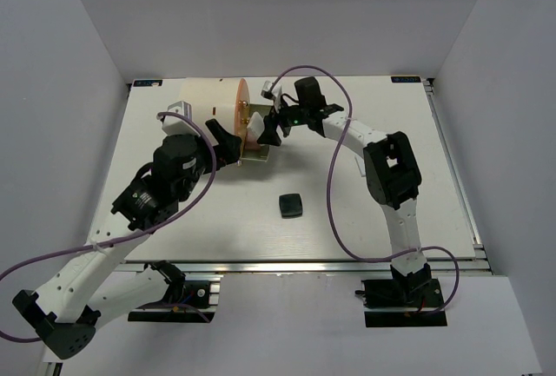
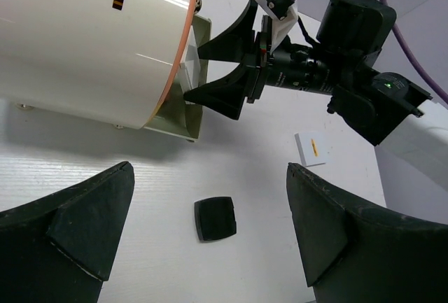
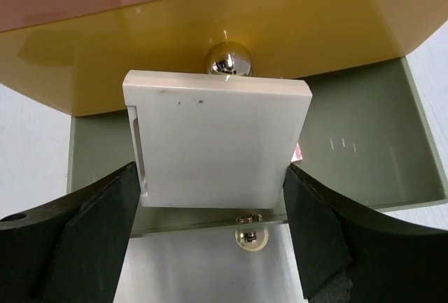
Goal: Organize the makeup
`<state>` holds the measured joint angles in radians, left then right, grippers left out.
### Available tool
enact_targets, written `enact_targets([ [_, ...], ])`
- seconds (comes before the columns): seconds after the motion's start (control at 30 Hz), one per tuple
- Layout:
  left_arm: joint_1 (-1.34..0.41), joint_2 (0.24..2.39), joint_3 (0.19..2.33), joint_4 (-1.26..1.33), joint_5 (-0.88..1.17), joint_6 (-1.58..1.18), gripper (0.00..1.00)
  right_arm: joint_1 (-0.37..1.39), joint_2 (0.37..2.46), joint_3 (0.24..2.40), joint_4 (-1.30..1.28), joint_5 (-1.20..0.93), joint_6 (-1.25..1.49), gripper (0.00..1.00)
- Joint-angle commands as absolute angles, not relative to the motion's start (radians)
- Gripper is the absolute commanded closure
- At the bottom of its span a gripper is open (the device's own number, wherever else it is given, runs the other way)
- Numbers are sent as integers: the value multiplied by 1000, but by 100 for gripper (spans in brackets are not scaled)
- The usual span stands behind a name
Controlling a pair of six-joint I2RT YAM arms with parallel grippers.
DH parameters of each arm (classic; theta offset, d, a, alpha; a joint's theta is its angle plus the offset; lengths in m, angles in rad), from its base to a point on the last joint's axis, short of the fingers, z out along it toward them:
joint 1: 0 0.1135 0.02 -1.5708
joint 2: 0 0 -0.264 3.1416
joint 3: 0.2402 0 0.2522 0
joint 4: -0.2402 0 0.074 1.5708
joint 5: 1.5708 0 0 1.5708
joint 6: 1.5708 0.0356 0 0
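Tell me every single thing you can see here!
Cylinder: one, cream with orange front, back of table.
Drawer: one, olive, pulled out of the cylinder.
Knobs: two, gold, on the cylinder's front.
Held tile: one, white, over the drawer.
Loose tile: one, white with orange mark, on table.
Compact: one, dark square, mid-table.
Table: one, white.
Cables: two, purple, along the arms.
Left gripper: open, beside the cylinder.
Right gripper: shut on the held tile.

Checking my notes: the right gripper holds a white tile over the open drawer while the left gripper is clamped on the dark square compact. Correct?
No: the left gripper is open and empty; the dark square compact lies free on the table, as the left wrist view shows. The right gripper does hold the white tile over the drawer.
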<state>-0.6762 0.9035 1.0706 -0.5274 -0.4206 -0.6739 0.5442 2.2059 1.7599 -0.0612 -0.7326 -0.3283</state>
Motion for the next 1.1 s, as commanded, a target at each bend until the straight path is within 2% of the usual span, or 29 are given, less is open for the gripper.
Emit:
enact_targets([
  [0.0, -673, 907, 1078, -545, -431, -678, 2, 564, 2178, 1815, -29, -739, -393, 21],
  [0.07, -673, 911, 1075, -540, -428, -676, 2, 563, 2165, 1806, -25, -736, -396, 15],
  [0.23, -673, 913, 1055, -525, -420, -680, 2, 560, 2056, 1695, 17, -710, -432, 11],
  [0.37, -673, 911, 1035, -505, -414, -683, 2, 560, 1932, 1531, 98, -585, -451, 11],
  [0.53, -673, 928, 1020, -474, -361, -666, 2, 534, 1867, 1494, 71, -545, -421, 11],
  [0.63, -673, 998, 1029, -479, -255, -649, 2, 457, 1832, 1493, 3, -560, -284, 11],
  [0.73, -690, 1103, 1035, -480, -154, -650, 2, 364, 1789, 1460, -129, -542, -221, 17],
  [1.07, -916, 1535, 1176, -633, -270, -706, 2, 146, 1502, 1114, -213, -440, -164, 17],
])
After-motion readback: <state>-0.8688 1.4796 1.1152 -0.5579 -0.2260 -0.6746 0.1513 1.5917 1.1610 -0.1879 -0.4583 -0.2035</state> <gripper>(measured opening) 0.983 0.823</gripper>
